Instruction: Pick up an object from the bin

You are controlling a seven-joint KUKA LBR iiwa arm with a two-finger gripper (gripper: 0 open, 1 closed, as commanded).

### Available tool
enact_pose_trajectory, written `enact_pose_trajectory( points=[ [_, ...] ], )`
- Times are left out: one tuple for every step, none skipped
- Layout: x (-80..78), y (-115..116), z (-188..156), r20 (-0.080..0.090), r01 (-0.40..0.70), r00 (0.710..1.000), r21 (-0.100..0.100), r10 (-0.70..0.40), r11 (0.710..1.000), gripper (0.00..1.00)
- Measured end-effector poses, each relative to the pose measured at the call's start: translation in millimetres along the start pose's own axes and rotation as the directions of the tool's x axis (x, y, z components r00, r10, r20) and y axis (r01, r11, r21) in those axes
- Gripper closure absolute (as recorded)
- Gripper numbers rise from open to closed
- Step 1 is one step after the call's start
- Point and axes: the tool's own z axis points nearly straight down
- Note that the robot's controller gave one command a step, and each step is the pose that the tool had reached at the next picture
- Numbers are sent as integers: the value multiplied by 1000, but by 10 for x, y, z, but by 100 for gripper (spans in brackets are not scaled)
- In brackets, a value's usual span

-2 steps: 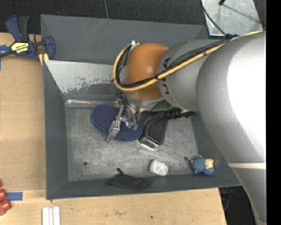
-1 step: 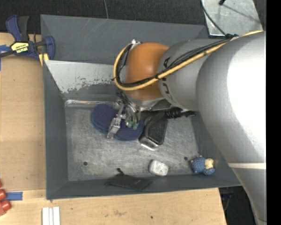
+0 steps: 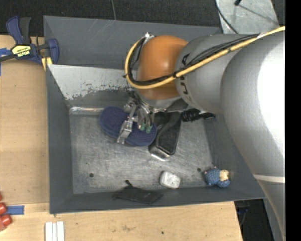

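Note:
My gripper (image 3: pixel 126 133) reaches down into the back middle of the bin, its metal fingers lying over a dark blue knitted cloth (image 3: pixel 112 121). The fingertips rest on the cloth's front part. Just to the right of the fingers lies a black rectangular device with a silver edge (image 3: pixel 166 139), tilted on the bin floor.
Near the front wall lie a small white-grey lump (image 3: pixel 169 179), a flat black piece (image 3: pixel 137 195) and, in the front right corner, a small blue and yellow toy (image 3: pixel 217 176). The arm with its orange cover hangs over the bin's back right.

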Motion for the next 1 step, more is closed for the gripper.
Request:
enact_pose_trajectory(
  points=[
    [-19,-2,-230,0,-1,1000,0,1,1000,100]
  ],
)
